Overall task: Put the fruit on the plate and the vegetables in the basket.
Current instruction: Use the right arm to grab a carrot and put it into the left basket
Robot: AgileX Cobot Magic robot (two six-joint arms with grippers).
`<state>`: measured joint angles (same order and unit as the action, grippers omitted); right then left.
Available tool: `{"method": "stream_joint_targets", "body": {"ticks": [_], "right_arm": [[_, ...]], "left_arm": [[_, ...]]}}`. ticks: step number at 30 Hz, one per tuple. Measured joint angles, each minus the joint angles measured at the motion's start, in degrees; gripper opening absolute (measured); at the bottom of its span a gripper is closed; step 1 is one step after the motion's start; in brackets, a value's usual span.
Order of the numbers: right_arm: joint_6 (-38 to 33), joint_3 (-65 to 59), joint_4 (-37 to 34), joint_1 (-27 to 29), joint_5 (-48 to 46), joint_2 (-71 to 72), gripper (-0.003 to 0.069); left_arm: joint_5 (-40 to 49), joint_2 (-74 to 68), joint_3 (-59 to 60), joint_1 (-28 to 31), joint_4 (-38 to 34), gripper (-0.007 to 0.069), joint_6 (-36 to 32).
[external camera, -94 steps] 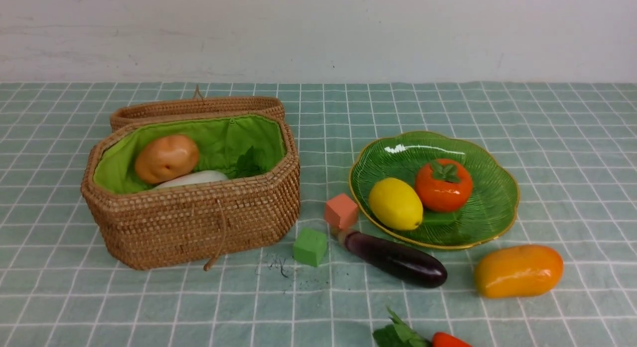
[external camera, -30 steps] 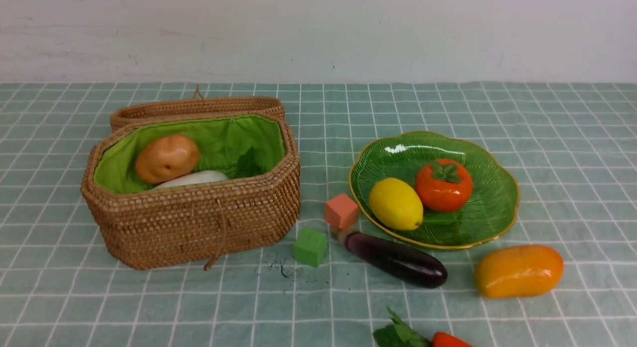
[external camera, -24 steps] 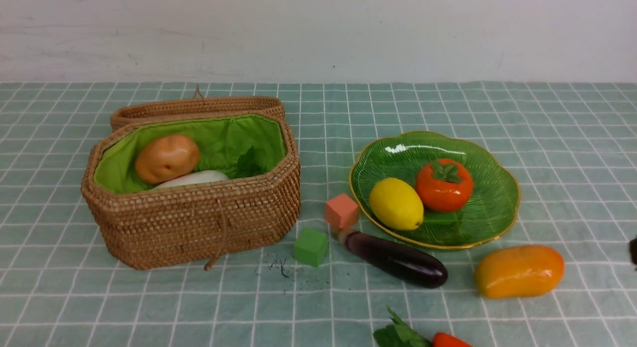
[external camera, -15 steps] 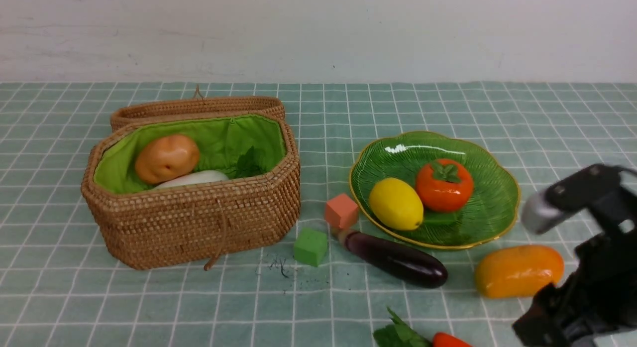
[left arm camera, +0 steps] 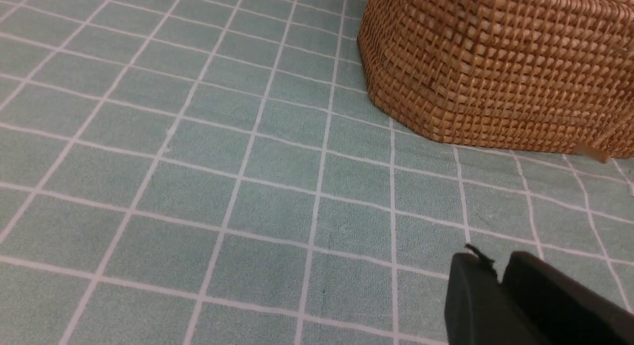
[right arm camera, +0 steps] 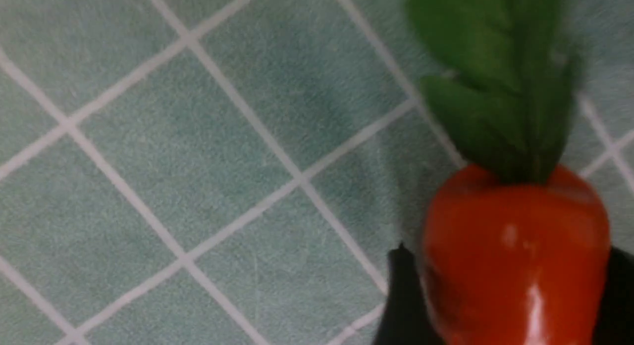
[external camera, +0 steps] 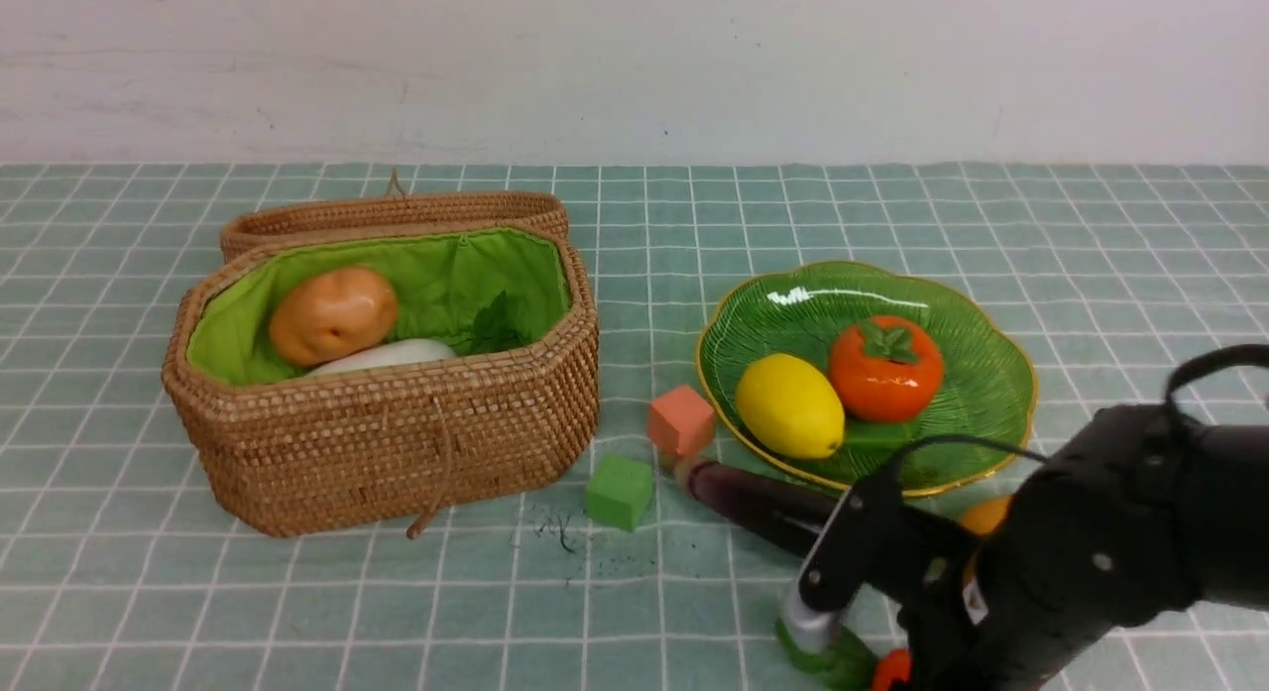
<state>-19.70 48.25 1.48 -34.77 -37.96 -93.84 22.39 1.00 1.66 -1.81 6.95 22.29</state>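
While right arm [external camera: 1110, 552] half-hides mango [external camera: 984, 516], right claw [right arm camera: 510, 271] straddles red-orange piece [right arm camera: 515, 226], grip unclear; left claw [left arm camera: 498, 273] together.

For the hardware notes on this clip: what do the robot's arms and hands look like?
The right arm is bulky, rounded and matte black, with thin black cables looping off it, a silver cylindrical piece near its front and a small white-and-red mark. The left hand shows only two blocky matte-black fingers. The left arm itself is out of view.
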Motion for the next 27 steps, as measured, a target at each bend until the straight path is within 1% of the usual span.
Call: {"method": "stream_joint_targets", "body": {"ticks": [1, 3, 5, 6, 8, 9, 12, 13, 14, 16, 17, 18, 19, 20, 22, 23, 24, 25, 26, 27], "right_arm": [[-0.35, 1.20, -0.24, 0.00, -1.28, -1.21, 0.0358], [-0.73, 3.12, -0.84, 0.00, -4.15, -2.18, 0.0368], [-0.97, 7.27, -1.97, 0.00, -9.16, -2.92, 0.0374], [-1.02, 7.68, -2.12, 0.00, -9.60, -2.92, 0.0374], [-1.99, 14.99, -4.35, 0.00, -14.84, -2.47, 0.0374], [-2.37, 16.21, -4.78, 0.00, -15.41, -2.39, 0.0374], [-4.50, 27.44, -9.14, 0.00, -18.10, -1.84, 0.0374], [-4.64, 28.19, -9.48, 0.00, -18.10, -1.85, 0.0374], [-6.13, 35.65, -12.66, 0.00, -17.23, -1.97, 0.0374], [-7.44, 41.10, -15.60, 0.00, -14.51, -2.35, 0.0374], [-8.19, 44.06, -18.20, 0.00, -11.22, -2.78, 0.0374], [-8.36, 44.60, -18.20, 0.00, -11.22, -2.87, 0.0374], [-9.80, 47.69, -22.20, 0.00, -5.51, -3.70, 0.0374], [-10.32, 48.67, -23.31, 0.00, -3.91, -4.01, 0.0374], [-14.67, 50.66, -30.96, -0.28, 7.03, -6.41, 0.0374], [-15.94, 50.80, -31.52, -0.28, 8.88, -6.89, 0.0374], [-19.52, 51.00, -36.89, -0.87, 16.93, -9.09, 0.0374], [-21.92, 51.00, -39.52, -1.39, 20.86, -11.00, 0.0374], [-22.92, 51.00, -40.48, -1.47, 22.29, -11.70, 0.0374], [-26.58, 51.00, -43.08, -2.18, 26.11, -13.87, 0.0374]], "left_arm": [[0.00, 0.00, 0.00, 0.00, 0.00, 0.0085, 0.00], [0.00, 0.00, 0.00, 0.00, 0.00, 0.0085, 0.00], [0.00, 0.00, 0.00, 0.00, 0.00, 0.0085, 0.00], [0.00, 0.00, 0.00, 0.00, 0.00, 0.0085, 0.00], [0.00, 0.00, 0.00, 0.00, 0.00, 0.0085, 0.00], [0.00, 0.00, 0.00, 0.00, 0.00, 0.0085, 0.00], [0.00, 0.00, 0.00, 0.00, 0.00, 0.0085, 0.00], [0.00, 0.00, 0.00, 0.00, 0.00, 0.0085, 0.00], [0.00, 0.00, 0.00, 0.00, 0.00, 0.0085, 0.00], [0.00, 0.00, 0.00, 0.00, 0.00, 0.0086, 0.00], [0.00, 0.00, 0.00, 0.00, 0.00, 0.0088, 0.00], [0.00, 0.00, 0.00, 0.00, 0.00, 0.0088, 0.00], [0.00, 0.00, 0.00, 0.00, 0.00, 0.0090, 0.00], [0.00, 0.00, 0.00, 0.00, 0.00, 0.0090, 0.00], [0.00, 0.00, 0.00, 0.00, 0.00, 0.0092, 0.00], [0.00, 0.00, 0.00, 0.00, 0.00, 0.0092, 0.00], [0.00, 0.00, 0.00, 0.00, 0.00, 0.0092, 0.00], [0.00, 0.00, 0.00, 0.00, 0.00, 0.0093, 0.00], [0.00, 0.00, 0.00, 0.00, 0.00, 0.0094, 0.00], [0.00, 0.00, 0.00, 0.00, 0.00, 0.0096, 0.00]]}}
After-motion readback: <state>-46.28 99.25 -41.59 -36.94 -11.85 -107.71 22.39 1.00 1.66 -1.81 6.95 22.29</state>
